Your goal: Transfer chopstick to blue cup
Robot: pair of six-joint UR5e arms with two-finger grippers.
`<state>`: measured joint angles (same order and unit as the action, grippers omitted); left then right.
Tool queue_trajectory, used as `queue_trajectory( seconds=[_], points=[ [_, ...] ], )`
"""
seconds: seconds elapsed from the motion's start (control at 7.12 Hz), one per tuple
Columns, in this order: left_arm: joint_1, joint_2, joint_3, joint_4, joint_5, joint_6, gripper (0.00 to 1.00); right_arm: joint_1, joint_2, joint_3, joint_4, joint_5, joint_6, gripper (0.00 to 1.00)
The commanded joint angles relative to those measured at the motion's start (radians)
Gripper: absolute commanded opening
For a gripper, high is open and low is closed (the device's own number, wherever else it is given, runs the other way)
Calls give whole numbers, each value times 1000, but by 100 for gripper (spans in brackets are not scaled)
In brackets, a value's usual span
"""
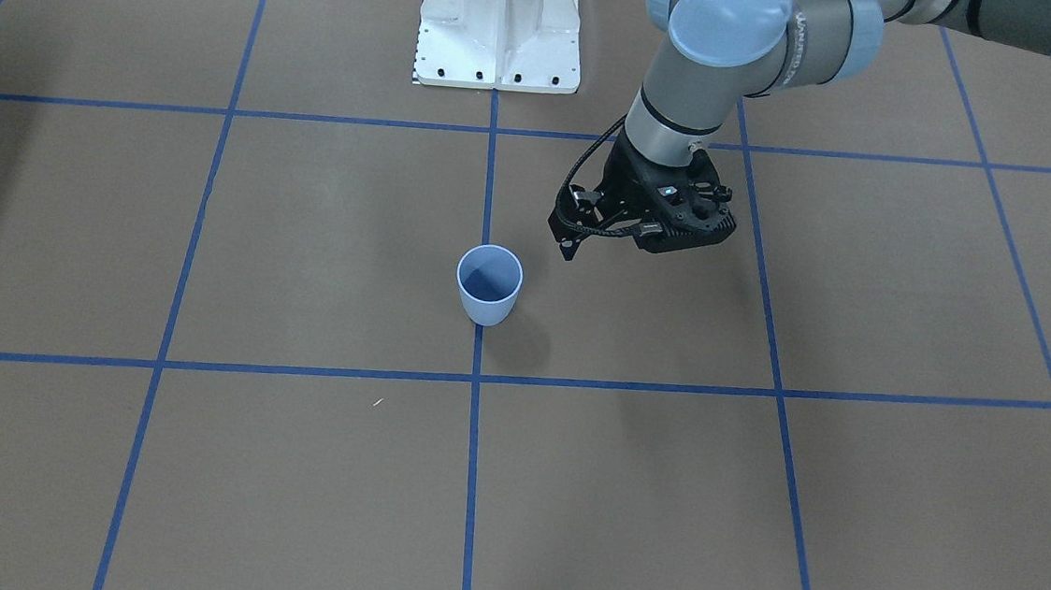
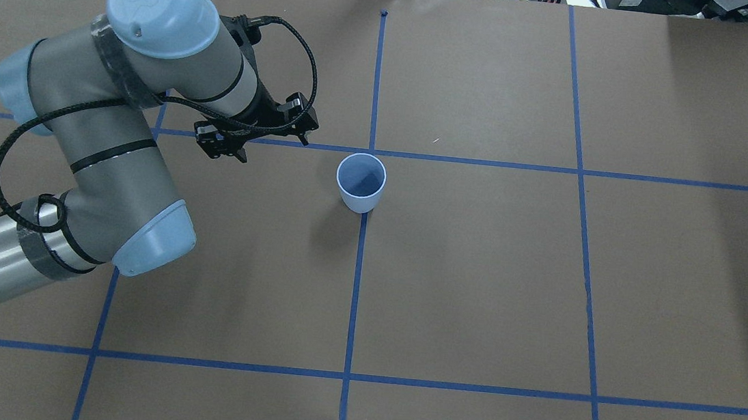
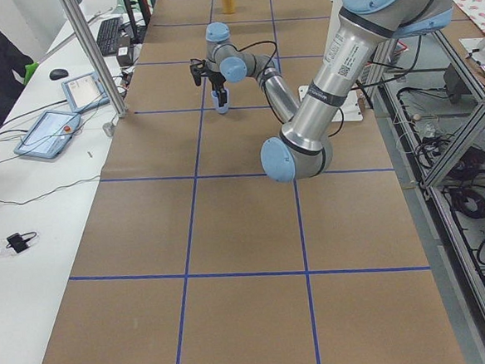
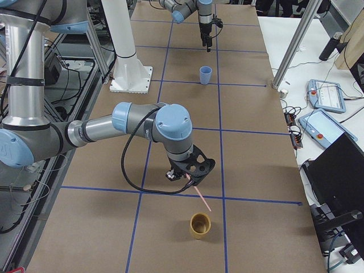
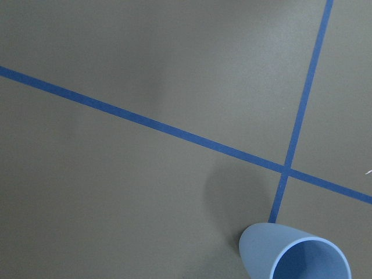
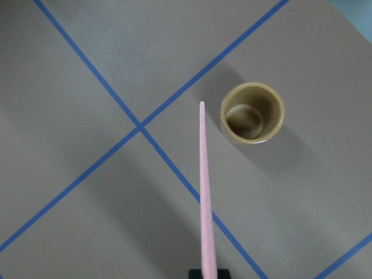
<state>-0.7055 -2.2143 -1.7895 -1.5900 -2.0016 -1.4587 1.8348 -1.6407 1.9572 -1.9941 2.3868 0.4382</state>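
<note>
Pinching shut on the thick end of a slim pink chopstick (image 6: 203, 192) with the right end effector (image 4: 190, 177), holding it off the brown paper-covered surface (image 4: 256, 142) and slanting its thin tip down toward, but not into, a squat tan cylindrical cup (image 6: 253, 113) just beside it. Judging this to be the carrying step, with the pale blue plastic cup (image 2: 361, 183) standing upright and empty well apart, on a blue tape line (image 2: 358, 270) at the far arm's end. Hovering the left end effector (image 2: 261, 135) near that blue cup without touching it; keeping it wide open. Probably calling for a firm grip and a steady wrist while rising clear of the tan cup's rim, avoiding any swing of the long free tip. Then, likely, either handing over to the left side or reaching across. Either way, lining the tip up over the blue cup's mouth, tilting nearer to upright, and lowering inside before letting go, so as not to be knocking over what looks like a light cup.
</note>
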Motion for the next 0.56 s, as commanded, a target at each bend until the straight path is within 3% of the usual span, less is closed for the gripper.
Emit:
queue_trajectory(
  seconds=[0.0, 0.42],
  points=[
    [-24, 56, -80, 1, -3, 32, 98, -119, 155, 2, -5, 6, 159, 0],
    [-194, 151, -94, 9, -67, 280, 98, -308, 397, 0, -27, 79, 435, 0]
  ],
)
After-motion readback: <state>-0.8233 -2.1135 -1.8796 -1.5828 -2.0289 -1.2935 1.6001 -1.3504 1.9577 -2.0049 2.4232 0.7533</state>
